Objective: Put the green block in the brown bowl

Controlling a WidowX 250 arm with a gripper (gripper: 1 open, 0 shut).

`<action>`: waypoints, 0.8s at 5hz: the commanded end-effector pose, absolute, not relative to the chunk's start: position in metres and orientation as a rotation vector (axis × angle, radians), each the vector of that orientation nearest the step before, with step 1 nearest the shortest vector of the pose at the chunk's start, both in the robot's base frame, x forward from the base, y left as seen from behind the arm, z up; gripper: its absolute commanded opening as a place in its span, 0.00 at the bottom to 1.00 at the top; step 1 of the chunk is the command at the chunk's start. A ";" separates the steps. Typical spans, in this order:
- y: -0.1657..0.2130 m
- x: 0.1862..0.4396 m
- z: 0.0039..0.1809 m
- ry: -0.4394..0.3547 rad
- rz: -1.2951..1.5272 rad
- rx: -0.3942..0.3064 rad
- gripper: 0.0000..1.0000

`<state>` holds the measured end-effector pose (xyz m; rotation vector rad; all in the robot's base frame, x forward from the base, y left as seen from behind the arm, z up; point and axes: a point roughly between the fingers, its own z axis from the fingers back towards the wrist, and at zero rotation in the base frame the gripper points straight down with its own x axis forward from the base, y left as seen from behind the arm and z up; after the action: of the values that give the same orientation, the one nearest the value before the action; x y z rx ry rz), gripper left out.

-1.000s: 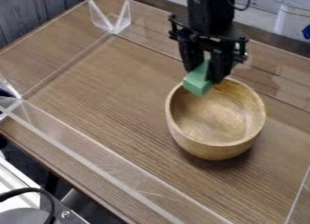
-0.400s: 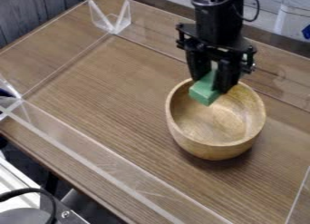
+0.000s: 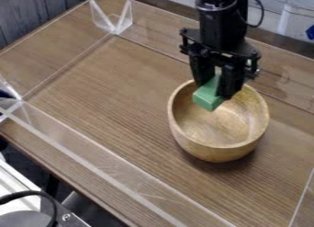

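The green block (image 3: pixel 208 96) hangs tilted between the black fingers of my gripper (image 3: pixel 218 85), which is shut on it. Its lower end sits just above the hollow of the brown bowl (image 3: pixel 218 137), over the bowl's back part, just left of its centre. The round wooden bowl rests on the table right of centre. The arm comes down from the top of the view and covers the block's upper end.
The wooden table (image 3: pixel 98 93) is ringed by low clear plastic walls (image 3: pixel 73 143). A clear plastic corner piece (image 3: pixel 117 19) stands at the back left. Dark equipment shows at the bottom left, beyond the table's edge.
The gripper has carried the green block to the right and slightly down, from above the bowl's left rim to over the bowl's hollow. The bowl has not moved.
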<state>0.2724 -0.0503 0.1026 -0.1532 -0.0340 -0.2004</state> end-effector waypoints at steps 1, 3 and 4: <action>-0.055 0.277 0.111 -0.069 -0.214 -0.159 0.00; -0.056 0.277 0.106 -0.055 -0.218 -0.164 0.00; -0.057 0.276 0.104 -0.048 -0.220 -0.165 0.00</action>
<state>0.2724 -0.0545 0.0949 -0.1638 -0.0129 -0.2105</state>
